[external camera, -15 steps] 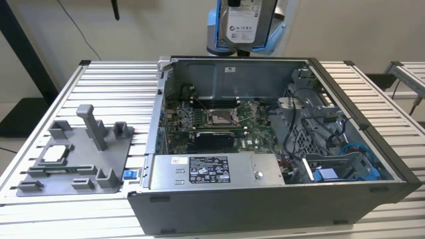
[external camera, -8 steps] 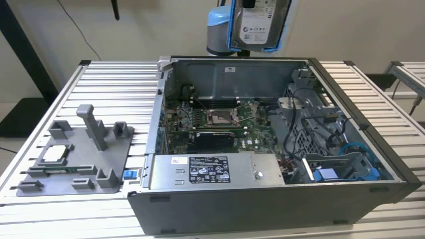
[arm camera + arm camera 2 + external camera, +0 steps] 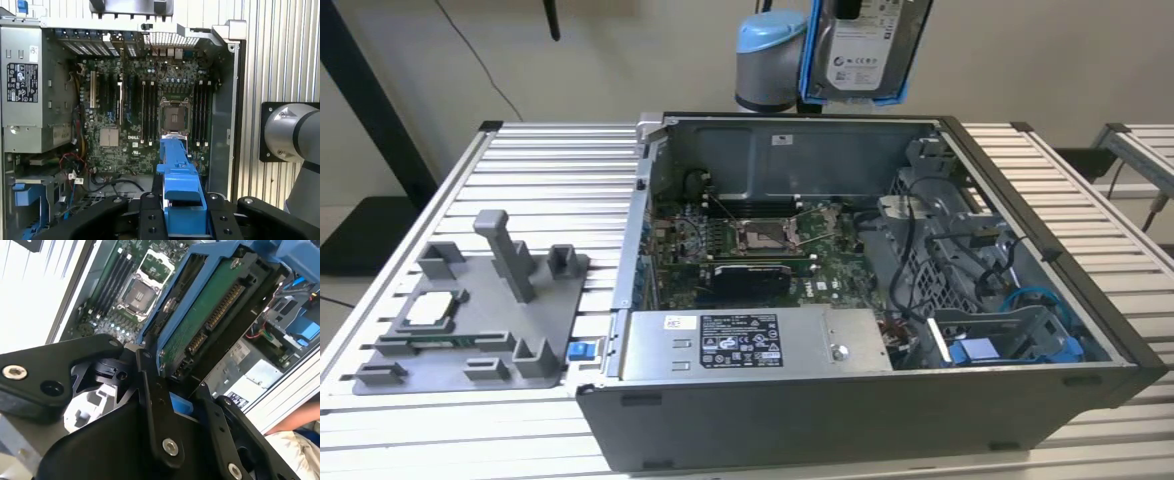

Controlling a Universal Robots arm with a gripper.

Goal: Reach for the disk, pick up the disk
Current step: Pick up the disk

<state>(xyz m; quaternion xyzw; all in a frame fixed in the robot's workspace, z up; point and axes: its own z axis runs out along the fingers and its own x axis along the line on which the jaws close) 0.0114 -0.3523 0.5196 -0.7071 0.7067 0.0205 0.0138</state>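
Opening on the exterior view: holding the disk (image 3: 861,50) high, at twelve o'clock from the open computer case (image 3: 854,420), well clear of its far wall and at three o'clock from the arm (image 3: 771,55). Standing on end up there, long axis running twelve to six, white label facing this camera, blue frame down both long sides. Over to the second wrist view: gripper (image 3: 175,390) clamped on the disk's near end, black fingers (image 3: 152,395) pressed against the blue frame from both sides, no gap to see. Showing the green circuit-board face and the connector row here, stretching lengthwise away from the fingers, with the motherboard (image 3: 115,295) far beyond it. Now the first wrist view: looking along the disk edge-on, a narrow blue strip pointing straight out from the fingers toward the CPU socket (image 3: 174,117). Worth worrying about, judging from all this: gripping only one end, and on plastic at that, so likely to let the frame flex or slide if swung sharply. Dropping from this height means landing on the bare board or the open socket, damaging both. Tilting in the grip looks possible too, with most of the length hanging free, and could clip the case's far wall on any low pass.
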